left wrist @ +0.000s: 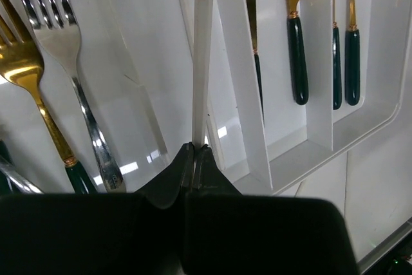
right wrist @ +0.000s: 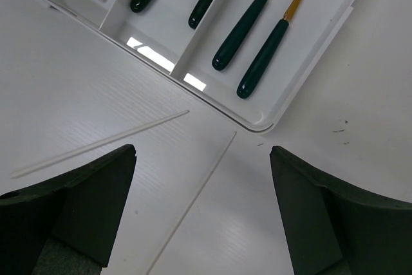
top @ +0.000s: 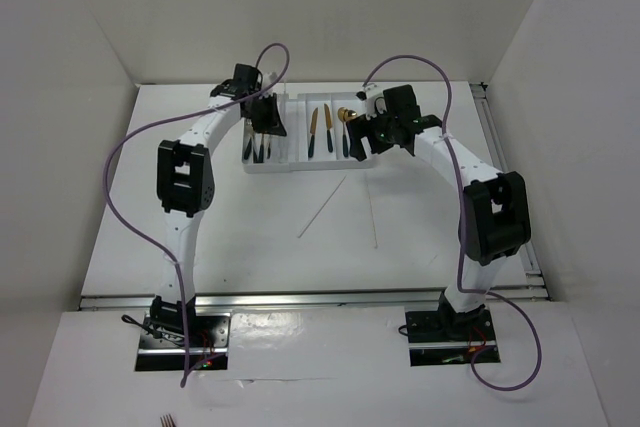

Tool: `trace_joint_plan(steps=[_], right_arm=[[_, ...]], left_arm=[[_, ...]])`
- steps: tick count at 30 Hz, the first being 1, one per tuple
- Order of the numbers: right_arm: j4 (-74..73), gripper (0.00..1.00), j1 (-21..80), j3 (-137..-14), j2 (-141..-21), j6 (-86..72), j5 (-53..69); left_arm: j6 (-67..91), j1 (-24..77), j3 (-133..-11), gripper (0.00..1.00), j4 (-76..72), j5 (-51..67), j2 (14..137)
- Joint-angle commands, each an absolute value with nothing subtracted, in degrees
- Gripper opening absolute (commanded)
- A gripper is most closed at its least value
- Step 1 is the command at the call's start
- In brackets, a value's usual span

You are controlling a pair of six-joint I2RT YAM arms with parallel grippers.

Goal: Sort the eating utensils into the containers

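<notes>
Pale chopstick was clamped between the left fingers over the tray, presumably for slotting; right fingers stood apart above two loose chopsticks.

- White tray sits at the table's 12 o'clock, slots running 12-to-6.
- Left gripper hangs over the tray's 9 o'clock end, above dark-handled utensils; jaws closed on a pale chopstick.
- Right gripper is at the tray's 3 o'clock end, beside a gold spoon.
- Two knives lie mid-tray.
- Two chopsticks lie on the table at the tray's 6 o'clock, apart.
</notes>
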State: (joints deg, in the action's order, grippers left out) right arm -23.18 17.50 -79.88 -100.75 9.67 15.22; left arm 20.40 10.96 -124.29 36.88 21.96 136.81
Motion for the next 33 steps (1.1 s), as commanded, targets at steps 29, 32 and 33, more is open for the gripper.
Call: trace_joint_plan(steps=[29,32,33], right_arm=[[-20.21,0.99,16.88,-77.44,-98.26,6.51,3.1],[-20.21,0.99,15.3,-77.43,-98.26,4.14,-0.95],[-20.21,0.99,14.07,-76.82,-97.74,3.52,-1.49]], left_arm=[[8.26,28.12,-84.49,0.56,39.37,12.04,100.73],[8.26,30.4,-81.14,0.57,40.78,12.04,100.11],[7.74,30.93,-80.6,0.59,40.78,12.04,100.11]])
